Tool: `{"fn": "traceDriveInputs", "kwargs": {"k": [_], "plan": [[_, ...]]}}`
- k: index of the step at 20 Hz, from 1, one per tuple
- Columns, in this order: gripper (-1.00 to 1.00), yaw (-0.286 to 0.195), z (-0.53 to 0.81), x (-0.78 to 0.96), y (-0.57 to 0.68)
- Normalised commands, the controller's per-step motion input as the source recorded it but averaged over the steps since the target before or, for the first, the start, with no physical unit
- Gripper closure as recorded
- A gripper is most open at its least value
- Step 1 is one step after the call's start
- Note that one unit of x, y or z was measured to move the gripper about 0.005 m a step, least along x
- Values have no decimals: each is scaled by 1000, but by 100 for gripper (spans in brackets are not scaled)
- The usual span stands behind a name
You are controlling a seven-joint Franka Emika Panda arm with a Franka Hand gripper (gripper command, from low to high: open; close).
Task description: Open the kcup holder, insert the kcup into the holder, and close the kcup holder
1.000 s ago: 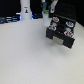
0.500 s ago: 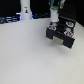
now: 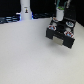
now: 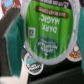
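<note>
Gripper [image 3: 61, 11] poised just above the kcup holder [image 3: 61, 34], jaws closed on the kcup. Wrist view only: kcup [image 4: 50, 29] with green top fills frame, held in the gripper, above round pod slots [image 4: 33, 62]. Exterior view only: whole holder on white table [image 3: 25, 55], drawer pulled open.

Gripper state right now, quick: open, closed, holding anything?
Gripper: closed on the kcup, green top facing the wrist camera, above the kcup holder.

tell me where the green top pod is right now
The green-topped pod is held in the gripper, above the open black pod holder at the exterior view's upper right.
</note>
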Motion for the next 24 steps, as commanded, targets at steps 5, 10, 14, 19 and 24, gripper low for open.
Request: {"fn": "traceDriveInputs", "kwargs": {"k": [5,10,14,19,24], "plan": [[100,58,-209,-93,310],[100,36,-195,104,166],[100,19,-226,23,31],[100,14,-246,-29,28],[100,30,-244,-36,166]]}}
